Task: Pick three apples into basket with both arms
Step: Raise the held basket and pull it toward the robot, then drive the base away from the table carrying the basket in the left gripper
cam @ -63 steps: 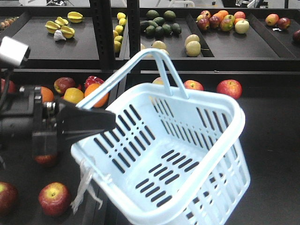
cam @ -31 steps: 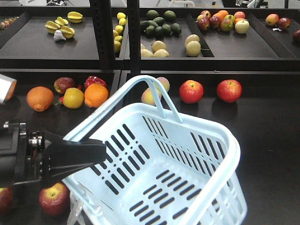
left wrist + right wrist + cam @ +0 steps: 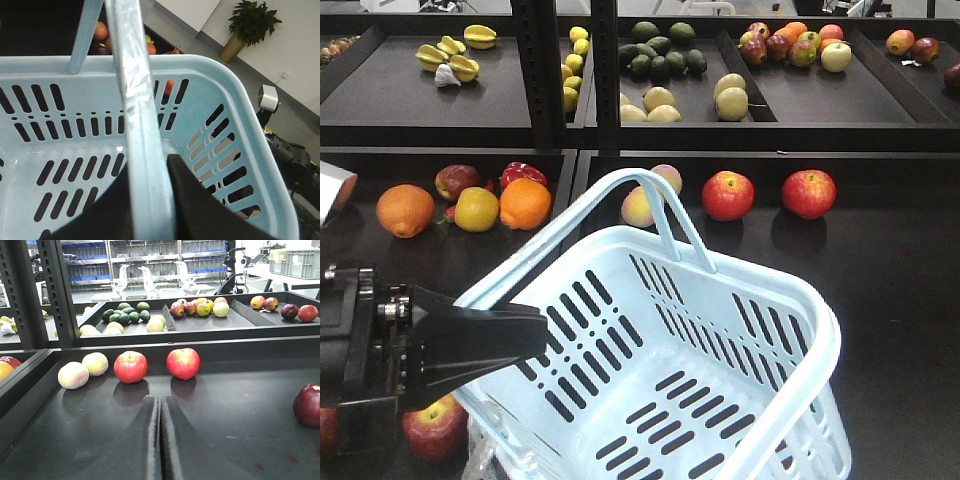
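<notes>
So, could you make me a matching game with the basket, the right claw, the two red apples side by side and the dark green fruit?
1 basket
2 right claw
3 red apples
4 dark green fruit

a on the top shelf
b shut, empty
c on the lower shelf, behind the basket
d held by its handle in the left claw

Pairs: 1-d, 2-b, 3-c, 4-a

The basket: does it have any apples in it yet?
No, the basket shows only its bare slotted floor and walls in the front view, with no fruit inside.
</notes>
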Robot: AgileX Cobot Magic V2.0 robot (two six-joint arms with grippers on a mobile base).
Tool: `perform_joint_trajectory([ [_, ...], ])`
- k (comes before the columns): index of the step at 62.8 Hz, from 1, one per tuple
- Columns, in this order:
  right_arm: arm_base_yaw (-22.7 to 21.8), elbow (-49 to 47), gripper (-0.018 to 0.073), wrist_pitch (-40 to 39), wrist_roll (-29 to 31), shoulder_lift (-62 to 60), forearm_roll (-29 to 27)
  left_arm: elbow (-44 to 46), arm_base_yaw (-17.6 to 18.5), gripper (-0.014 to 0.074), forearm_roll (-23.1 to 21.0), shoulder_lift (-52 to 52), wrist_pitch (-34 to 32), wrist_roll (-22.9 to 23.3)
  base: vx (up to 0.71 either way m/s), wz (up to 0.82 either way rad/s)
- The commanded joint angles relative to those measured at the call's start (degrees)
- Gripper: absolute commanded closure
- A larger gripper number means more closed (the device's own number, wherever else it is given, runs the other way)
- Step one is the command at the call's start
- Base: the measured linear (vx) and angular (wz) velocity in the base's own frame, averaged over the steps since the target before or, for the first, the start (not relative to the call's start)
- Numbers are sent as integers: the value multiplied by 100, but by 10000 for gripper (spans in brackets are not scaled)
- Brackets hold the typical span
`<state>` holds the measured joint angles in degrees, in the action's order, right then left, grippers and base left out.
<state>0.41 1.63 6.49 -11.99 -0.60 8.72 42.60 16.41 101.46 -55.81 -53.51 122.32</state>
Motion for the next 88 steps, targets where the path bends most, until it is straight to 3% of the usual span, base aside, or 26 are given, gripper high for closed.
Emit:
perform_joint_trajectory([
  [1,-41,81,564,-403,53,-65,61,153,24,604,-49,83,41,80,0,0],
  [63,-41,81,564,-403,53,-65,61,153,24,604,-49,83,41,80,0,1],
  [88,-41,81,564,-403,53,-65,61,153,24,604,-49,83,41,80,-8,28],
])
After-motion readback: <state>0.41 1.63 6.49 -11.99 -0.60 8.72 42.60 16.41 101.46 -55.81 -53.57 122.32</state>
